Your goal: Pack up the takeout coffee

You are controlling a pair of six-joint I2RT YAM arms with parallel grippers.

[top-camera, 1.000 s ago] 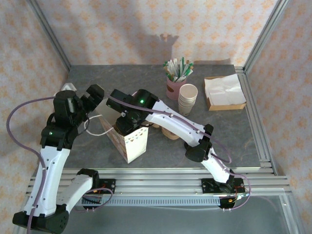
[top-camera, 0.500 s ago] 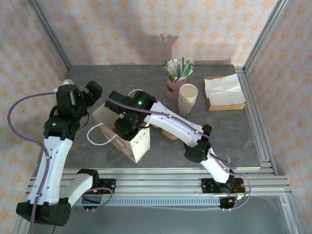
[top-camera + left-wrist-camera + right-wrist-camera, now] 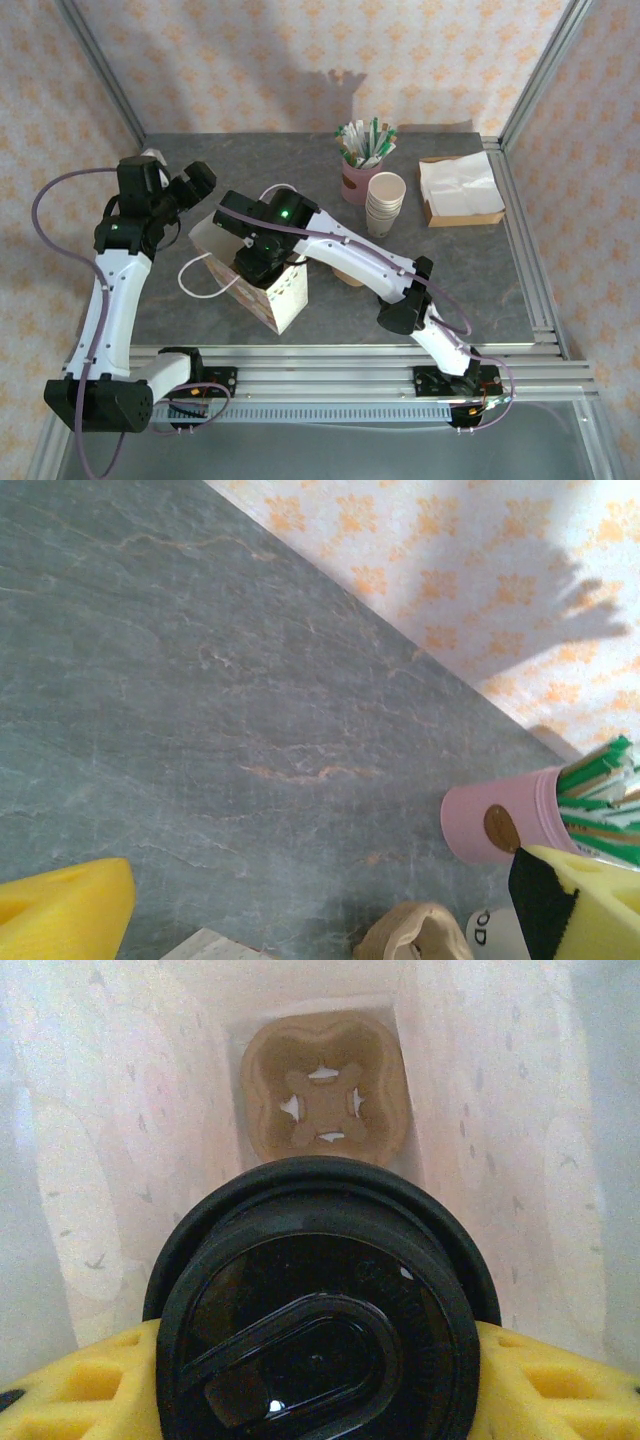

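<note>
In the right wrist view, bottom of frame, my right claw (image 3: 320,1400) grips the takeout coffee (image 3: 318,1340), yellow pads (image 3: 70,1385) either side under its lid, inside the white paper bag (image 3: 110,1160) above a brown cup carrier (image 3: 322,1090). My left claw (image 3: 192,186) hangs open, upper left overhead. The paper cup probably crushes easily; hold gently below the rim.
</note>
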